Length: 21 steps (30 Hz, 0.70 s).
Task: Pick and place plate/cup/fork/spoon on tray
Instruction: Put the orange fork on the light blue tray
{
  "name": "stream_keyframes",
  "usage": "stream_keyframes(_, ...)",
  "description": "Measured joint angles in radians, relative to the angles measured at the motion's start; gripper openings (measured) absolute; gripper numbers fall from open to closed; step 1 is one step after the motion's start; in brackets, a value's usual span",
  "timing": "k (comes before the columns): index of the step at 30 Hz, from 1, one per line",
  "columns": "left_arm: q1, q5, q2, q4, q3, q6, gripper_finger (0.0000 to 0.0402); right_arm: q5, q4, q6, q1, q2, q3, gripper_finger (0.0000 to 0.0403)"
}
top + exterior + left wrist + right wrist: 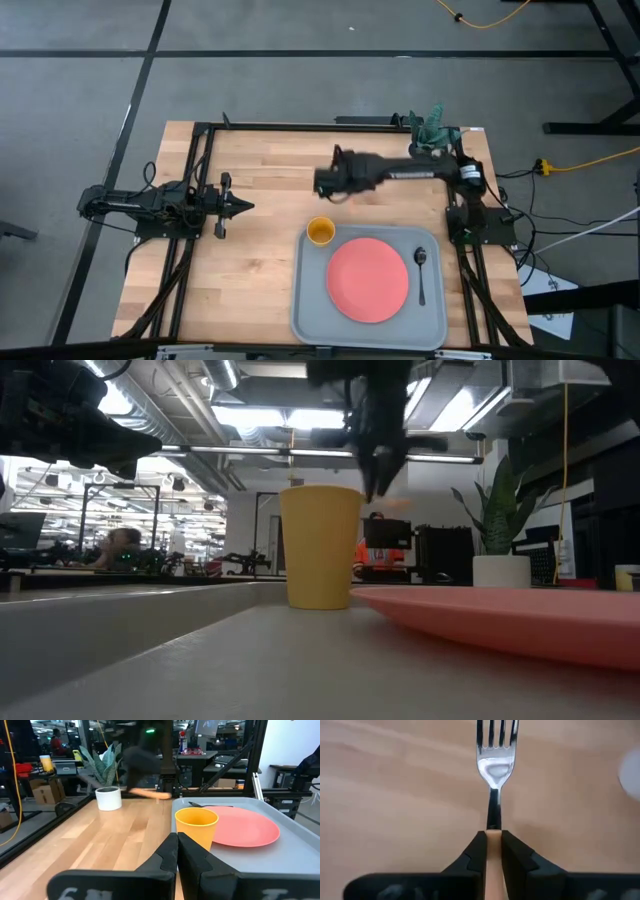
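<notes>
right gripper (491, 851) pinching fork (495, 765), shiny tines

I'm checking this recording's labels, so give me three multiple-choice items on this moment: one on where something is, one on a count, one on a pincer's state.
1. Where does the cup stand?
A. In a corner of the tray, beside the plate
B. On the plate
C. On the bare wood next to the plant pot

2. How many tableware pieces lie on the tray?
A. One
B. Three
C. Four

3. What is the right pincer doing?
A. Hanging open and empty
B. Shut on the fork's handle
C. Shut on the spoon

Answers:
1. A: the high view shows the cup just inside the tray's corner, next to the plate.
2. B: cup, plate and spoon are there.
3. B: the right wrist view shows the fork clamped by its orange handle, tines pointing away over the wood.
</notes>
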Motion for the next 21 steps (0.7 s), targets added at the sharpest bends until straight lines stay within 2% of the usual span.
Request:
stream_keyframes(8,0.000,0.000,0.000,0.000,0.000,0.000,0.0000,0.036,-0.144,0.415,0.240,-0.028,0.000,0.0038)
stream_keyframes(16,0.000,0.000,0.000,0.000,0.000,0.000,0.0000,0.035,-0.135,0.713,0.457,-0.015,0.000,0.0038)
stream_keyframes(21,0.000,0.000,0.000,0.000,0.000,0.000,0.0000,-0.028,-0.063,0.837,0.555,0.038,0.000,0.0038)
